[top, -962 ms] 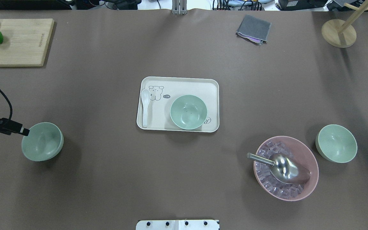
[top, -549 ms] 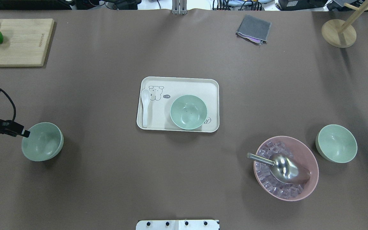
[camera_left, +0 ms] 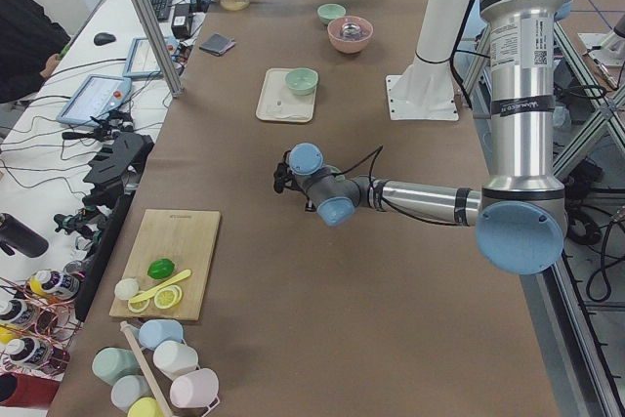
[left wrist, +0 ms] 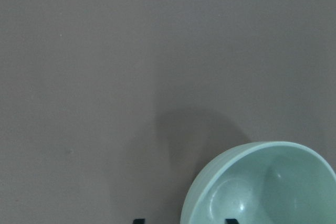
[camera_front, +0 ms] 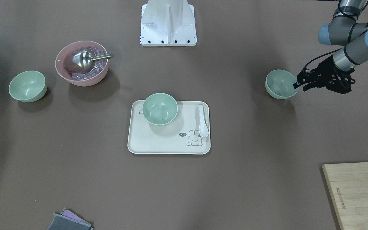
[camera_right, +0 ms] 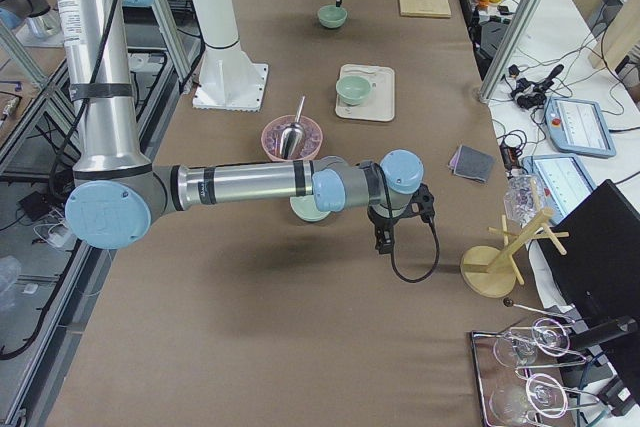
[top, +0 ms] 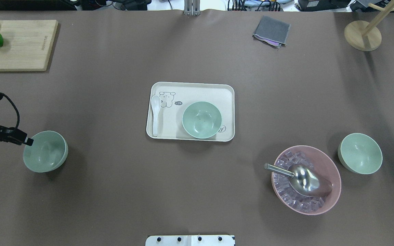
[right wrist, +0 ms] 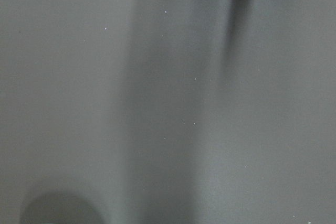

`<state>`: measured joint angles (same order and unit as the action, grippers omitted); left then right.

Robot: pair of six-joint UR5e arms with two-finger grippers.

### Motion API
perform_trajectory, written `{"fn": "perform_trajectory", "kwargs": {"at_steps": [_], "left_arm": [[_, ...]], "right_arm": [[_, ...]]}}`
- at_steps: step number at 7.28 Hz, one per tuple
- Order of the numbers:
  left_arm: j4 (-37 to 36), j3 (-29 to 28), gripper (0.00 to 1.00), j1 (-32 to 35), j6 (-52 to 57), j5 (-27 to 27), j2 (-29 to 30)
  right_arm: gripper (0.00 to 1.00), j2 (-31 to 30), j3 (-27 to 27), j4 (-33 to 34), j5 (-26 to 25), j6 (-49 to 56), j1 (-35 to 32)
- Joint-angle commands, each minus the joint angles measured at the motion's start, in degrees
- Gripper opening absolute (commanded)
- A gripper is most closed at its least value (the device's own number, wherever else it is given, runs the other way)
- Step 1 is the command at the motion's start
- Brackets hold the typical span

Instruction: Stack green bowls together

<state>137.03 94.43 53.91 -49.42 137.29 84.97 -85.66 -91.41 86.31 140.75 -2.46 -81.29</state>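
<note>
left pincer (camera_front: 296, 84): spread, straddling rim of left green bowl (camera_front: 280, 83) | right pincer (camera_right: 388, 238): wide open | middle green bowl (camera_front: 159, 108): on tray (camera_front: 158, 140) | right green bowl (camera_front: 27, 86): beside pink bowl (camera_front: 86, 80)

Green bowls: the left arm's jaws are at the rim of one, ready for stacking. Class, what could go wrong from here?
1. The left gripper has its jaws astride only the thin rim of the left bowl. A one-sided pinch like that may let the bowl tilt or slip once lifted.
2. The right bowl sits close beside the pink bowl that holds the metal scoop. Reaching for it could nudge the pink bowl.
</note>
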Motion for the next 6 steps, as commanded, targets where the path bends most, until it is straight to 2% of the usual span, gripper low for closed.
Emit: {"fn": "perform_trajectory", "kwargs": {"at_steps": [1, 2, 3, 4, 5, 6], "left_arm": [[-0.01, -0.92, 0.51, -0.12, 0.2, 0.08, 0.81], [-0.01, -1.0, 0.51, -0.12, 0.46, 0.08, 0.81], [-0.01, -1.0, 0.47, -0.2, 0.38, 0.08, 0.99], [-0.1, -1.0, 0.25, -0.21, 0.38, 0.08, 1.07], [-0.1, -1.0, 0.16, -0.73, 0.46, 0.08, 1.07], [-0.01, -1.0, 0.15, -1.43, 0.46, 0.08, 1.16]], "right_arm": [[1.0, 0.05, 0.0, 0.0, 0.05, 0.0, 0.07], [1.0, -0.03, 0.0, 0.0, 0.05, 0.0, -0.01], [1.0, -0.04, 0.0, 0.0, 0.05, -0.09, -0.01], [1.0, 0.05, 0.0, 0.0, 0.14, -0.09, -0.01], [1.0, -0.03, 0.0, 0.0, 0.14, -0.09, -0.01], [1.0, -0.04, 0.0, 0.0, 0.14, -0.09, -0.01]]}}
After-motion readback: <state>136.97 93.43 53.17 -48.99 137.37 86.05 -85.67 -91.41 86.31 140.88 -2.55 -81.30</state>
